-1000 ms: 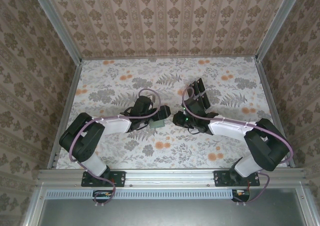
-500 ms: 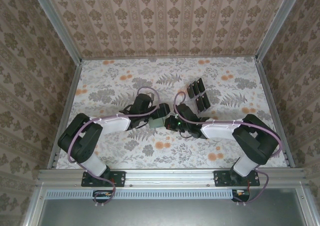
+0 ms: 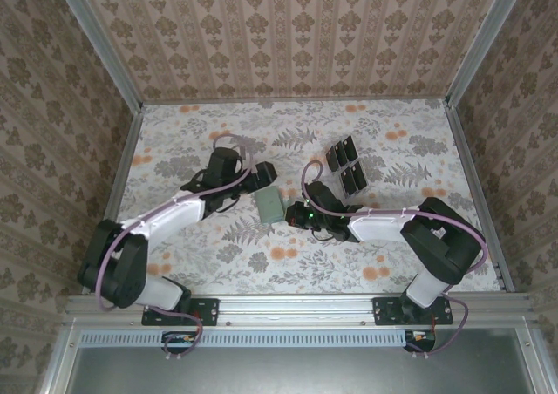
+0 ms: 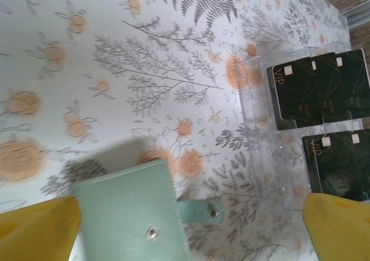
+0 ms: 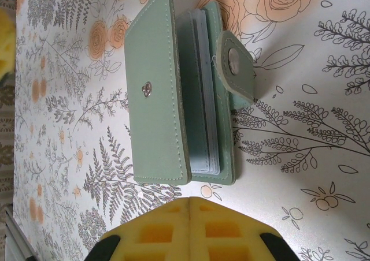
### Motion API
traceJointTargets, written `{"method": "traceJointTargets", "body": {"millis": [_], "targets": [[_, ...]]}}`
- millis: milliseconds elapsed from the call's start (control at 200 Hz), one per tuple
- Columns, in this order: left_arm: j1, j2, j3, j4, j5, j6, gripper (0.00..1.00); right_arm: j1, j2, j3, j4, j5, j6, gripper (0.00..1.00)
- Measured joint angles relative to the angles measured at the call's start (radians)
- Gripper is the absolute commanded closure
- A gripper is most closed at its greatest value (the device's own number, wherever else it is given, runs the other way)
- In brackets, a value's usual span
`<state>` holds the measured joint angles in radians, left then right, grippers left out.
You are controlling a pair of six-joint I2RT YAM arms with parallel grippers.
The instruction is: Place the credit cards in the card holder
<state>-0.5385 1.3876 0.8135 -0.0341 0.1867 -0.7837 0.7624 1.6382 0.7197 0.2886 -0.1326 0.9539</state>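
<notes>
Card holder (image 3: 268, 205) lies mid-table, snap strap (image 5: 237, 64) undone, cover only ajar. No card in it that I can see, just the pale grey sleeves (image 5: 202, 105) edge-on in the right wrist view.

Credit cards (image 3: 347, 166) stand in a clear acrylic rack (image 4: 260, 140) at 2 o'clock of the holder, well apart from it. I count five from the top, a row of three and a row of two.

Left gripper (image 3: 261, 174) hovers at 12 o'clock of the holder, jaws wide apart, empty. Right gripper (image 5: 191, 210) sits at 4 o'clock, just beside it, pads pressed together on nothing.

My read: the step is getting the holder open and pinned. Suggest:
- slide the closed right tips under the top cover at the sleeve-edge side and fold it fully over
- press down on the cover so a sleeve mouth gapes
- the left takes one card by its top edge and lifts it straight out of the rack

Risk: the light holder skates on the cloth if pushed sideways.
</notes>
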Motion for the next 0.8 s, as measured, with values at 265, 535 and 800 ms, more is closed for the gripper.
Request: {"method": "traceJointTargets", "body": {"millis": [265,535,800], "targets": [[-0.009,-0.129,-0.052,-0.218,-0.058,0.112,0.0,-0.034,-0.039,0.045,-0.114,0.008,-0.038,0.59],[-0.056,-0.122,-0.127,-0.278,-0.11,0.172,0.0,-0.096,-0.114,0.159,-0.32,0.054,-0.119,0.53],[-0.065,-0.044,-0.127,-0.248,-0.131,0.188,0.0,-0.114,-0.078,0.227,-0.431,0.057,-0.178,0.53]]}}
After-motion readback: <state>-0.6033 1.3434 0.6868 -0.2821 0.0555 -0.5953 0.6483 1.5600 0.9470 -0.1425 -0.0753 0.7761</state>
